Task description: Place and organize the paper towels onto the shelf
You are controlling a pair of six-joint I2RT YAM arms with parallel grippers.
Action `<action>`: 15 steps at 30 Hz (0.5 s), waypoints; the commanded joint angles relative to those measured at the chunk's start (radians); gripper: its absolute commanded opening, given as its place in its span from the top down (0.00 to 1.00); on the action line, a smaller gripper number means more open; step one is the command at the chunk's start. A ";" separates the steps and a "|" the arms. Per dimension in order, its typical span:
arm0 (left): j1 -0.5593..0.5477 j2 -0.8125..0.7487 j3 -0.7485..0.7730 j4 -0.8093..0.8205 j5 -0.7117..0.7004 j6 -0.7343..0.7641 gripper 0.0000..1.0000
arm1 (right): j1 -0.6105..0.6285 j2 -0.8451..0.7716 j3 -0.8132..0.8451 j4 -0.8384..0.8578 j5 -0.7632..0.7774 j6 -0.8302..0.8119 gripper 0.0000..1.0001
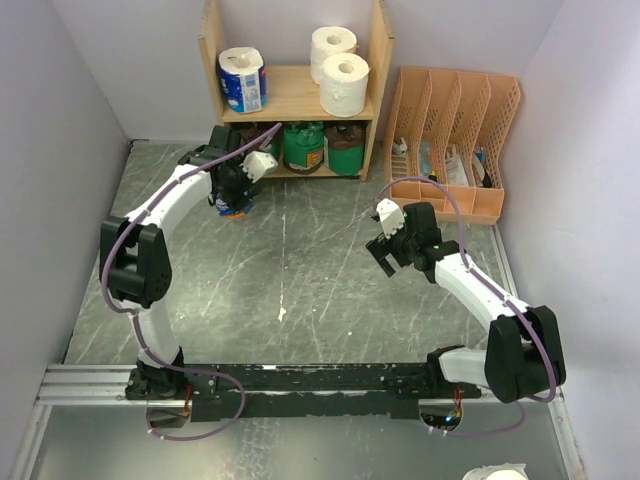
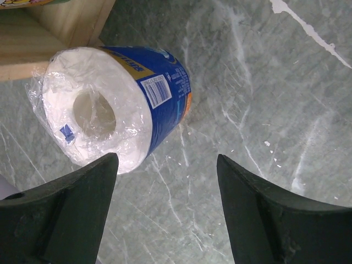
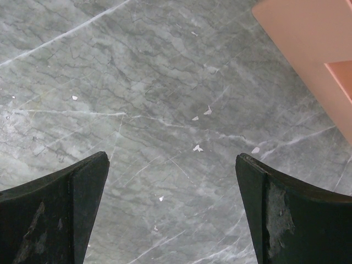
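The wooden shelf stands at the back centre. Its upper tier holds a blue-and-white wrapped roll and two white rolls. Its lower tier holds three green-and-brown packages. Another blue-and-white wrapped roll stands upright on the table by the shelf's left foot; it is mostly hidden under my arm in the top view. My left gripper is open just above and behind this roll, not touching it. My right gripper is open and empty over bare table.
A peach slotted file organizer stands right of the shelf; its corner shows in the right wrist view. Part of a white roll shows at the bottom right edge, beyond the arm rail. Grey walls close in both sides.
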 commanded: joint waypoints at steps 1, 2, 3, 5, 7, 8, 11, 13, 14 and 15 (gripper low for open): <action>-0.003 0.033 0.037 0.044 -0.032 0.020 0.17 | -0.002 0.008 0.002 0.017 0.006 -0.009 0.00; -0.003 0.042 0.046 0.042 -0.034 0.022 0.17 | -0.003 0.008 0.002 0.016 0.008 -0.009 0.00; -0.003 0.051 0.054 0.042 -0.037 0.024 0.17 | -0.002 0.009 0.001 0.017 0.011 -0.009 0.00; -0.002 0.069 0.065 0.044 -0.042 0.032 0.18 | -0.003 0.010 0.000 0.018 0.011 -0.009 0.00; -0.002 0.086 0.074 0.045 -0.052 0.037 0.18 | -0.002 0.012 0.000 0.018 0.012 -0.009 0.00; -0.002 0.093 0.080 0.047 -0.055 0.040 0.18 | -0.002 0.013 0.000 0.018 0.013 -0.010 0.00; 0.002 0.115 0.096 0.050 -0.062 0.045 0.19 | -0.002 0.015 -0.001 0.020 0.017 -0.009 0.00; 0.006 0.126 0.111 0.049 -0.061 0.045 0.19 | -0.002 0.016 -0.001 0.021 0.019 -0.009 0.00; 0.007 0.130 0.117 0.048 -0.060 0.045 0.19 | -0.003 0.017 -0.002 0.022 0.019 -0.009 0.00; 0.009 0.133 0.122 0.049 -0.061 0.045 0.19 | -0.002 0.017 -0.001 0.021 0.020 -0.009 0.00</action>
